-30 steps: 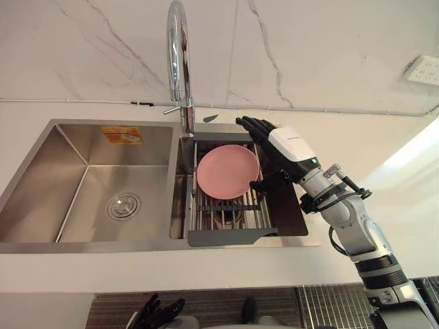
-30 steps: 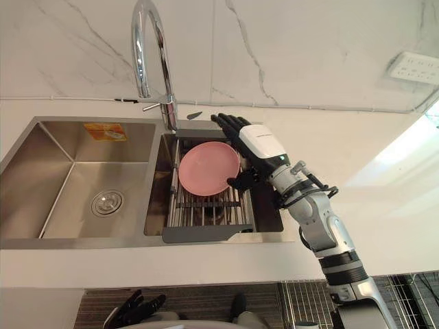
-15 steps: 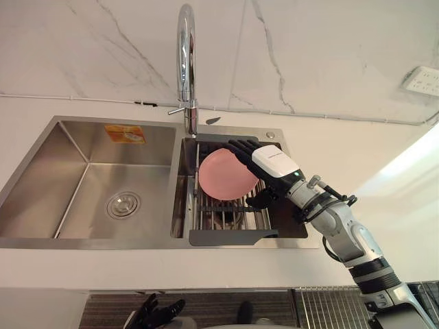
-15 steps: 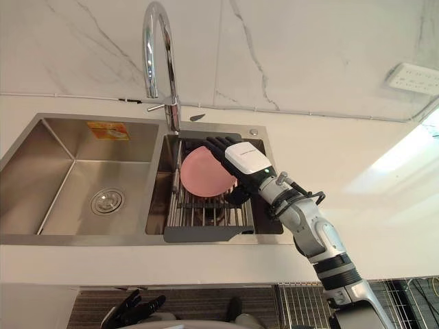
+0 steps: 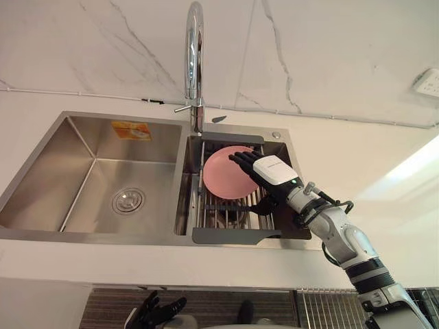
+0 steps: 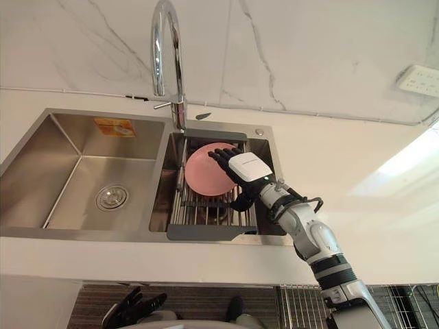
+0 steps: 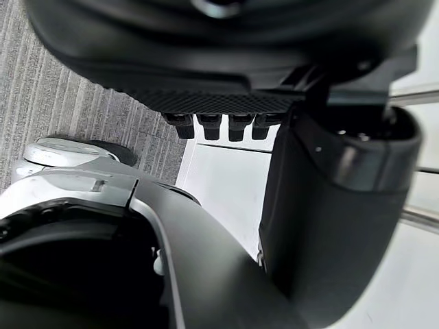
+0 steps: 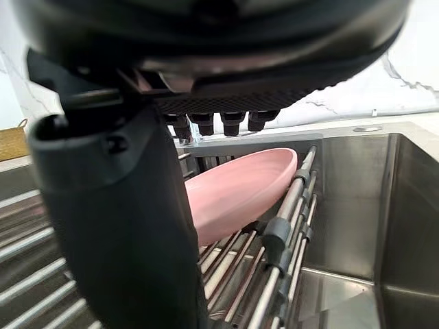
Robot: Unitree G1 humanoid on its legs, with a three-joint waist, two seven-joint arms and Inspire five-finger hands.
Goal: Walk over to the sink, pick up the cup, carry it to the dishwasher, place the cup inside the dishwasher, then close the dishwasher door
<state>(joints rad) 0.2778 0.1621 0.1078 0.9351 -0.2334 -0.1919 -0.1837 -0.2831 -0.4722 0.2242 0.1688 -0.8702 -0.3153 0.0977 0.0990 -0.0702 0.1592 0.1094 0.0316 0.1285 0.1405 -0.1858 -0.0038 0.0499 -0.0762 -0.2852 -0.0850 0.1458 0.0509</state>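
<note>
Nearest, at 6 o'clock in the head views below the worktop's (image 5: 206, 264) edge, the left hand (image 5: 156, 312) hangs idle with its fingers loose and spread, holding nothing. Past the worktop lies the sink (image 5: 89, 236), with the drain basin at 9 o'clock and a basin with a wire rack (image 5: 233, 236) at 3 o'clock of it. The thing to be lifted here looks to be a pink plate (image 5: 221, 175), which leans tilted on the rack's bars, its rim toward the tap (image 5: 194, 62) at 12 o'clock. The right arm comes in from 4 o'clock. A second ago the right hand (image 5: 273, 171) stood at the basin's far right corner, beside the plate. Half a second ago it had swung over the plate's right edge, and now it is lower and further in, its straight fingers (image 8: 206, 125) reaching across the plate's face and its thumb (image 8: 116, 226) out in front by the lower rim. The hand is not clenched and has not gripped anything, and the plate has not stirred from the rack. The whole picture has also shifted, so the camera moved too. I judge the reach all but finished. Closing thumb and fingers on the rim comes next, and a thin, slanted edge may slip if it is pinched too shallow.
</note>
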